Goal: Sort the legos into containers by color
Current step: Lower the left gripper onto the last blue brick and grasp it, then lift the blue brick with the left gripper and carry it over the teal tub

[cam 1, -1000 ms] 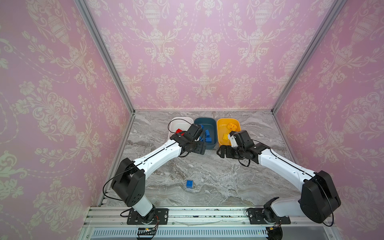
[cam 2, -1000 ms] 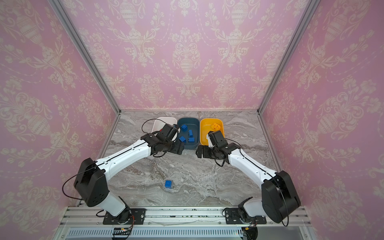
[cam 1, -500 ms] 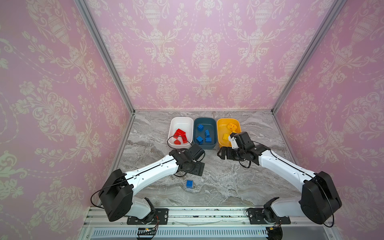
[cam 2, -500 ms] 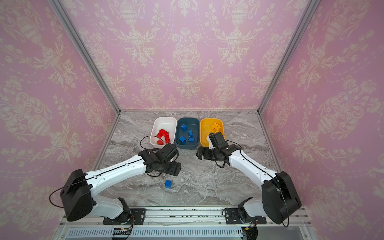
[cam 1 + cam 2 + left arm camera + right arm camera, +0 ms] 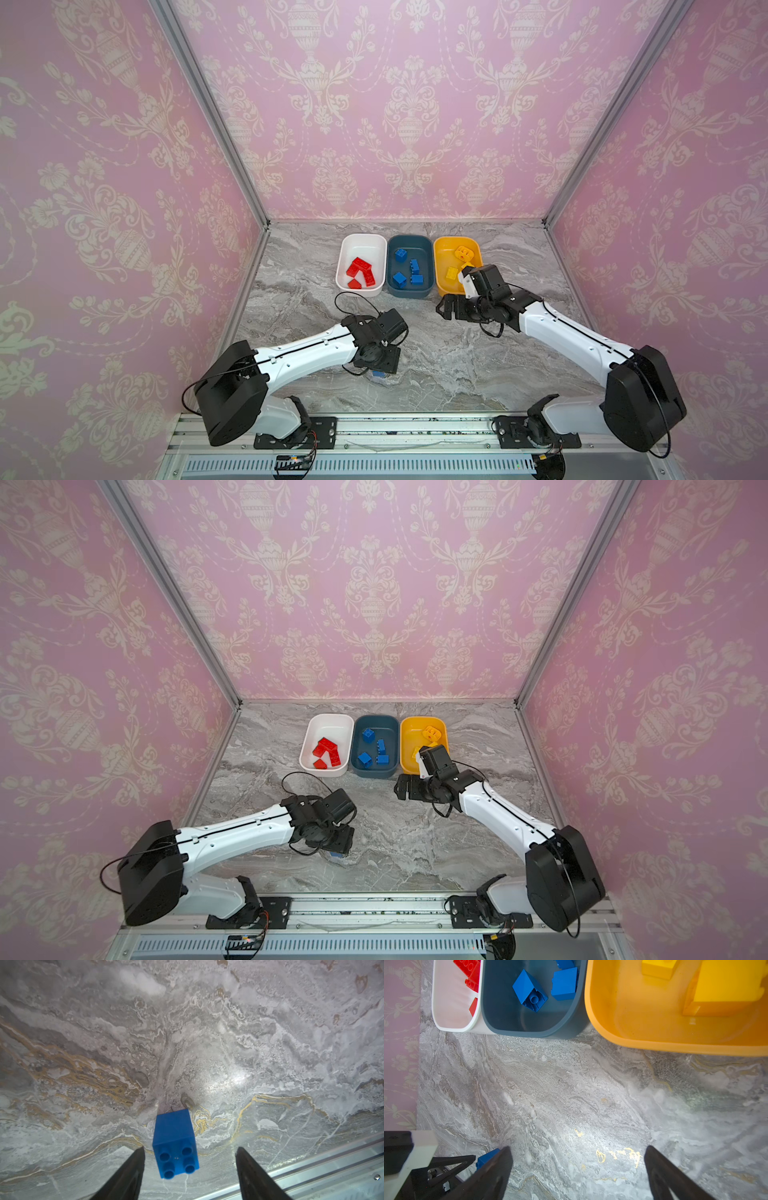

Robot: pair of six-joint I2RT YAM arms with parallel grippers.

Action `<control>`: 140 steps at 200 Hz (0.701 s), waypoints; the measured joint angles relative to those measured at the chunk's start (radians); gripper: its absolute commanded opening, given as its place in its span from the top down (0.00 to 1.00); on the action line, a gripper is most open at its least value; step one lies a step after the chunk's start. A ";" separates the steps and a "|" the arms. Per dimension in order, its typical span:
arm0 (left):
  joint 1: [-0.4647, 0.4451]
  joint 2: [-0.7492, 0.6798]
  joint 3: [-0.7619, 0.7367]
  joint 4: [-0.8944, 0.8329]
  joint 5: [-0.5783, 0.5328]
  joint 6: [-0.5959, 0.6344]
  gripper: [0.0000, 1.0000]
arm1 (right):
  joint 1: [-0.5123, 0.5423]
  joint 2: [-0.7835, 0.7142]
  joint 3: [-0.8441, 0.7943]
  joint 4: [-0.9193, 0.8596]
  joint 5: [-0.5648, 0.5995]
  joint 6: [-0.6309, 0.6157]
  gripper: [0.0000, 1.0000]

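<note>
A loose blue lego (image 5: 174, 1142) stands upright on the marble near the front, studs up. My left gripper (image 5: 190, 1149) is open and straddles it, with a gap at each finger. In both top views the left gripper (image 5: 380, 365) covers most of that brick (image 5: 379, 375). My right gripper (image 5: 446, 307) hovers open and empty in front of the yellow-orange tub (image 5: 446, 249). Red legos (image 5: 360, 272) lie in the white tub (image 5: 365, 248), blue legos (image 5: 409, 270) in the teal tub (image 5: 419, 248), and yellow legos (image 5: 461, 254) in the yellow-orange tub.
The three tubs stand side by side at the back middle of the marble table (image 5: 457, 365). Pink walls close in the left, right and back. A metal rail (image 5: 374, 424) runs along the front edge, close to the loose brick.
My left arm has swung from the tubs back toward the front and come down over the loose blue brick, its jaws narrowing. The right arm has barely moved.
</note>
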 measured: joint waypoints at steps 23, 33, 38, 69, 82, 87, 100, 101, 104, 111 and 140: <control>0.000 0.034 -0.001 0.001 0.000 -0.005 0.33 | 0.000 0.000 0.000 0.000 0.000 0.000 0.00; 0.000 0.040 -0.003 0.004 0.000 -0.008 0.34 | 0.000 0.000 0.000 0.000 0.000 0.000 0.00; 0.000 0.043 -0.003 0.005 0.000 -0.009 0.35 | 0.000 0.000 0.000 0.000 0.000 0.000 0.00; 0.000 0.068 -0.003 0.013 0.000 -0.014 0.45 | -0.002 0.000 0.000 0.000 0.000 0.000 0.00; 0.000 0.077 -0.004 0.015 0.000 -0.015 0.49 | -0.005 0.000 0.000 0.000 0.000 0.000 0.00; 0.000 0.080 -0.004 0.016 0.000 -0.015 0.50 | -0.006 0.000 0.000 0.000 0.000 0.002 0.00; 0.000 0.087 -0.004 0.019 0.000 -0.015 0.56 | -0.007 0.000 0.000 0.000 0.000 0.003 0.00; 0.000 0.088 -0.004 0.019 0.000 -0.015 0.56 | -0.007 0.000 0.000 0.000 0.000 0.003 0.00; 0.000 0.090 -0.004 0.019 0.000 -0.017 0.57 | -0.007 0.000 -0.001 0.000 0.000 0.003 0.00; 0.000 0.095 -0.004 0.020 0.000 -0.016 0.60 | -0.007 0.000 -0.002 0.000 0.000 0.003 0.00; 0.000 0.100 0.000 0.016 0.000 -0.014 0.69 | -0.010 0.000 -0.003 0.000 0.000 0.003 0.00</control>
